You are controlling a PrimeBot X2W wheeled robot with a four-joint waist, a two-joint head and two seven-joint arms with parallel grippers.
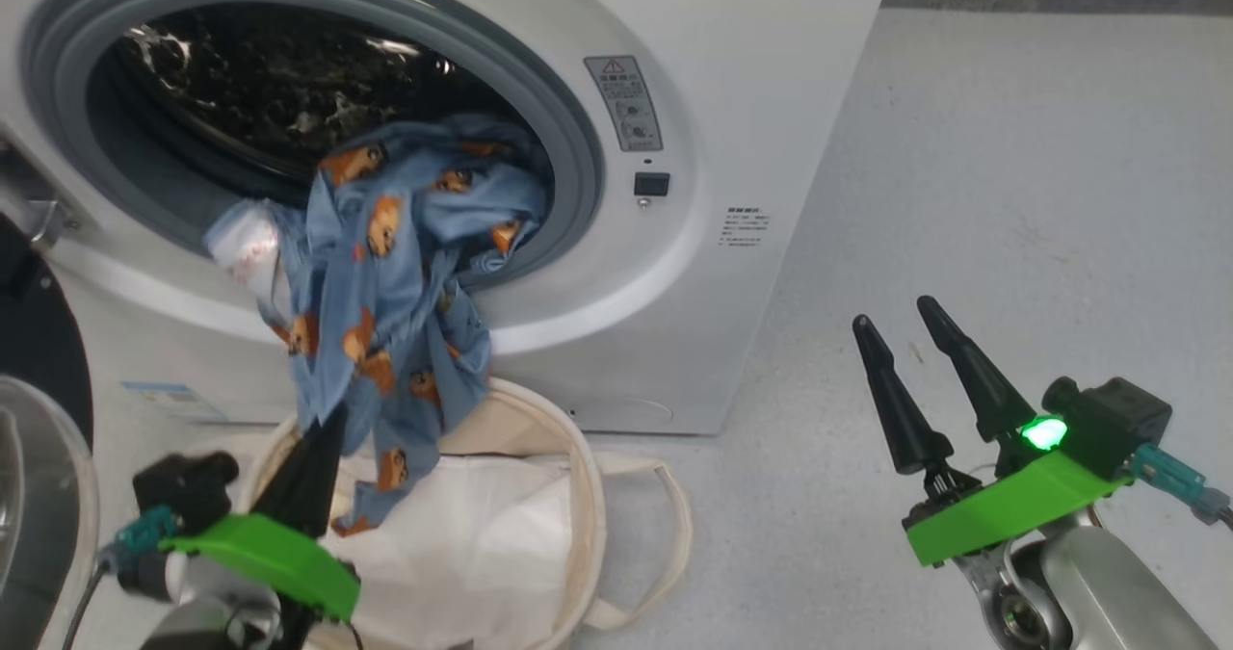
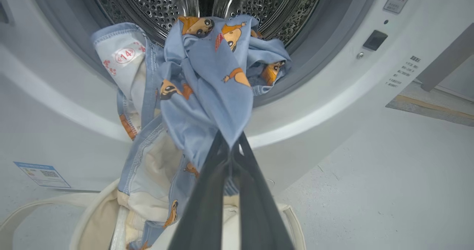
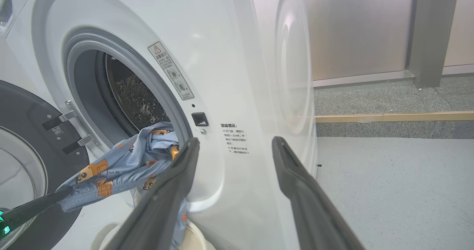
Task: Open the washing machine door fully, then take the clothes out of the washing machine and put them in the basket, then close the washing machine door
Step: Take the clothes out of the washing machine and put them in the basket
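Blue bear-print clothes (image 1: 385, 284) half in the washing machine (image 1: 674, 294), fold hidden between clenched left jaws; right jaws apart.

Pale grey floor (image 1: 1011, 197) ahead of me, two things standing on it.
I see the white machine (image 1: 694, 274) resting on it, with the cream basket (image 1: 592, 515) just before its front, below the drum mouth; one loop handle (image 1: 689, 534) hangs out on its right side.

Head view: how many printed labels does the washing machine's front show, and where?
3 on the washing machine: grey warning label upper right, small text block below-right of it, blue-edged sticker bottom left. Others may be hidden.
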